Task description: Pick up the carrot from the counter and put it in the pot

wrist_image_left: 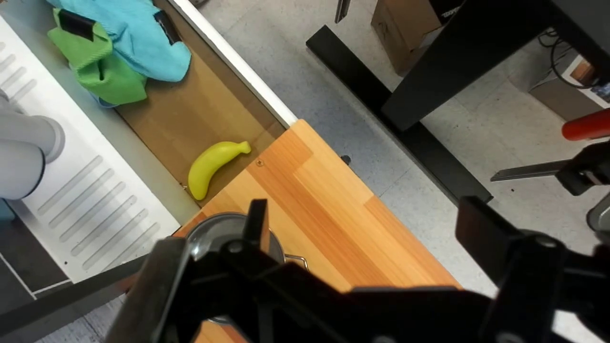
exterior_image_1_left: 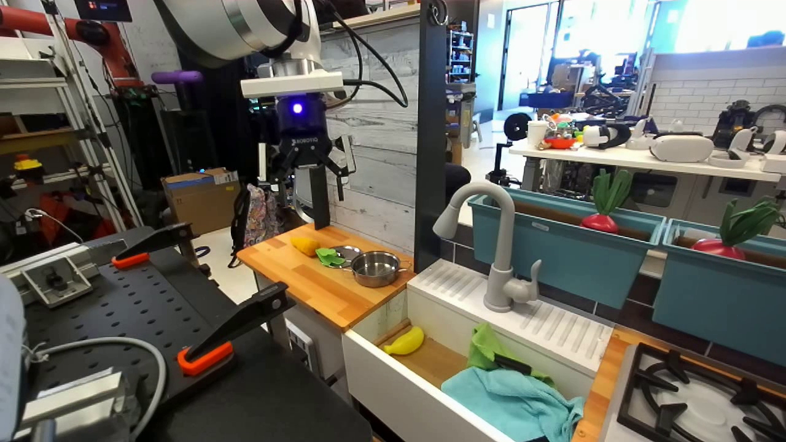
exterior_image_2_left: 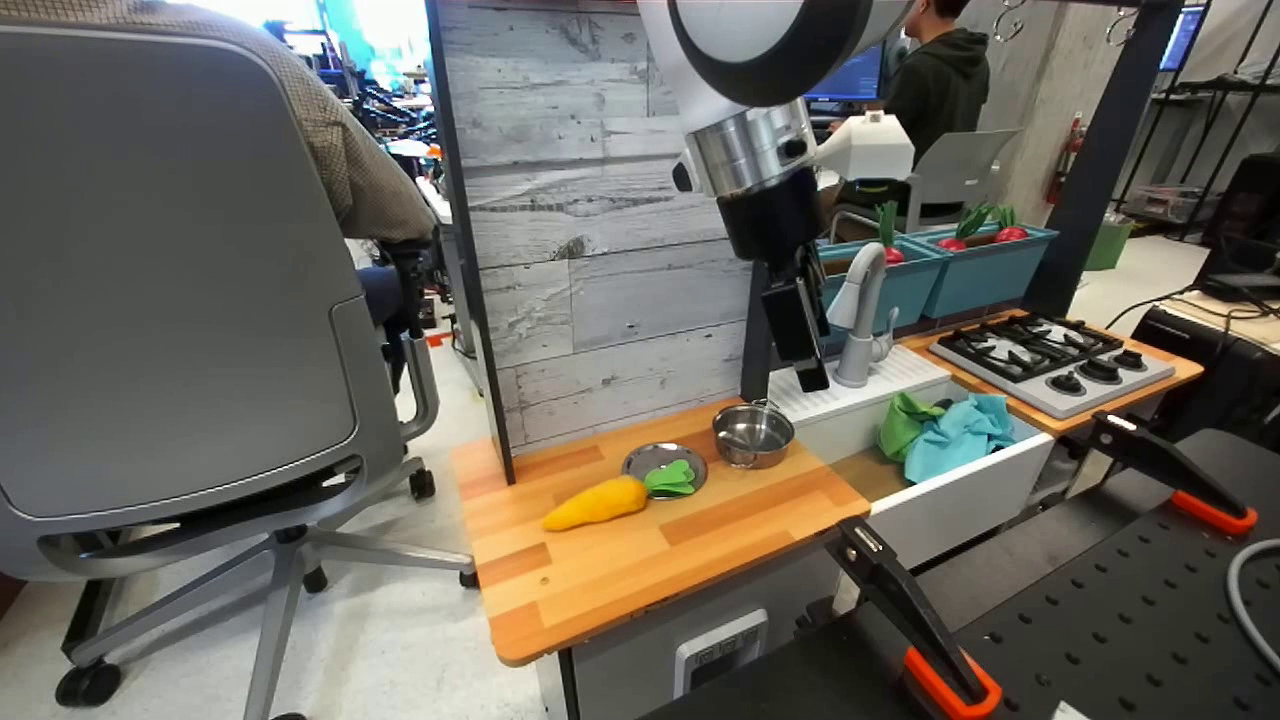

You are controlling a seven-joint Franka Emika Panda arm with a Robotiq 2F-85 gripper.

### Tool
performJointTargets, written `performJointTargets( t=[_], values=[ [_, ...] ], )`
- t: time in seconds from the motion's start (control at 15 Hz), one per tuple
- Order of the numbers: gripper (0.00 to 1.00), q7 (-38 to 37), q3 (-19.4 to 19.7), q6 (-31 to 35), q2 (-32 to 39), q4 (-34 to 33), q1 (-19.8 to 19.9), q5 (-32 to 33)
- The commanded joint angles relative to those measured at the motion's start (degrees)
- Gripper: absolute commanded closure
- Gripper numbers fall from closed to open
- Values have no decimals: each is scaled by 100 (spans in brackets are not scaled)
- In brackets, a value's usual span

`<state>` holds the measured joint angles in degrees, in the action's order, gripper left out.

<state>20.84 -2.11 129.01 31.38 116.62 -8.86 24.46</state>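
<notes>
The carrot (exterior_image_2_left: pixel 597 503) lies on the wooden counter (exterior_image_2_left: pixel 620 590), its green leafy end over a flat silver dish; it also shows in an exterior view (exterior_image_1_left: pixel 305 246). It does not show in the wrist view. The pot (exterior_image_2_left: pixel 760 456) stands on the counter beside the dish, near the sink; it shows in an exterior view (exterior_image_1_left: pixel 376 280) and partly behind a finger in the wrist view (wrist_image_left: pixel 217 228). The inside I can see holds nothing. My gripper (exterior_image_1_left: pixel 311 187) is open and empty, high above the counter. In the wrist view its fingers (wrist_image_left: pixel 364 216) are wide apart.
A flat silver dish (exterior_image_2_left: pixel 640 458) lies beside the pot. The white sink (exterior_image_1_left: pixel 405 383) holds a yellow banana (exterior_image_1_left: pixel 406 341) and green and blue cloths (exterior_image_1_left: pixel 509 396). A grey faucet (exterior_image_1_left: pixel 502 245) rises behind it. A plank wall (exterior_image_2_left: pixel 620 240) backs the counter. Clamps (exterior_image_2_left: pixel 915 620) sit on the black table.
</notes>
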Motion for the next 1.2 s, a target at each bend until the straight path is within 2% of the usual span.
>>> performJointTargets(
  t=[0.0, 0.2, 0.4, 0.67, 0.93, 1.13],
  values=[
    [0, -82, -31, 169, -91, 174, 90, 177],
    [0, -193, 19, 640, 61, 200, -6, 472],
    [0, -472, 102, 1411, 342, 188, -216, 1007],
    [0, -643, 51, 2175, 853, 22, -375, 1427],
    [0, -459, -34, 2530, 1414, -364, -437, 1359],
    [0, -431, -27, 2543, 1784, -746, -548, 1348]
  ],
)
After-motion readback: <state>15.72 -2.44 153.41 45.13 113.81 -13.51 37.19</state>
